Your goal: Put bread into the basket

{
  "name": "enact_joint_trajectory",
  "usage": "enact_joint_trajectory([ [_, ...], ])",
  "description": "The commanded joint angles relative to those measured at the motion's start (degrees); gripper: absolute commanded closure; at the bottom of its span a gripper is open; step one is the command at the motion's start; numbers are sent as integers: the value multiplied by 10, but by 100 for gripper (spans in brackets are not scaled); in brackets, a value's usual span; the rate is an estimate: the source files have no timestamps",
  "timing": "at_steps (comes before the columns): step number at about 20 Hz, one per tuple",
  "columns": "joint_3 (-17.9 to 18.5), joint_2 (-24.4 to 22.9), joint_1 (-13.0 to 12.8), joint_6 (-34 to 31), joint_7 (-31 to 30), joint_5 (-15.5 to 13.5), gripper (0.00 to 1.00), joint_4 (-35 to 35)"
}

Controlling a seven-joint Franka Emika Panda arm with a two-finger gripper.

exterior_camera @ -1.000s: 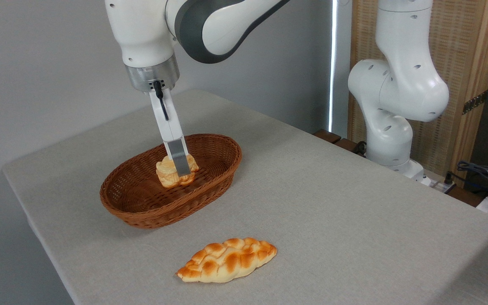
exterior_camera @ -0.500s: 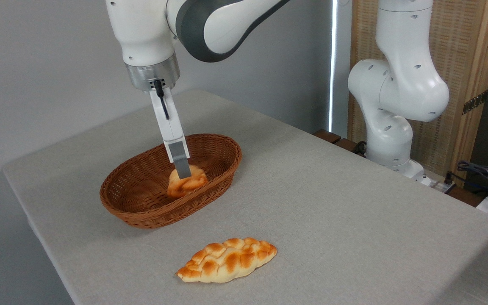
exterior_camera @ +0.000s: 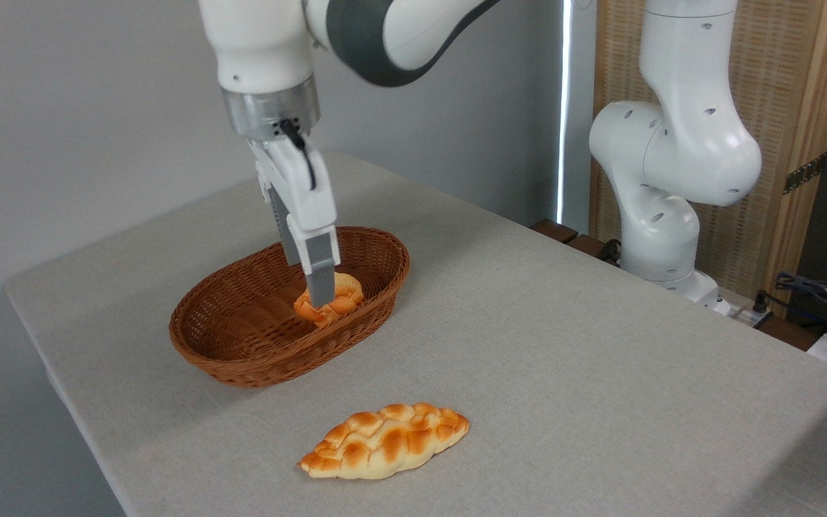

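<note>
One bun, the bread (exterior_camera: 333, 300), lies inside the basket (exterior_camera: 241, 359), toward its right end, close to the near wall. I see its pale top and orange-brown lower edge, partly covered by the claw's front finger.

My claw (exterior_camera: 321, 293) hangs over it, pointing down into the basket. From this side view both grey fingers show, the front one's tip across the bun's left part. The fingers are apart, not clamped on the bread; the second finger is behind and to the left of the first.

The basket sits on the grey counter (exterior_camera: 564, 345), toward its left rear part. A longer braided loaf (exterior_camera: 385, 441) lies on the counter in front of the basket, well apart from it. The arm's white base (exterior_camera: 672, 179) stands at the counter's far right edge.
</note>
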Motion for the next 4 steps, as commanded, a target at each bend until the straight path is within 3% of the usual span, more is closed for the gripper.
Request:
enact_joint_trajectory([
  [1, 50, -7, -5, -2, -52, 5, 0, 32],
  [4, 69, -9, -5, -4, -52, 5, 0, 36],
])
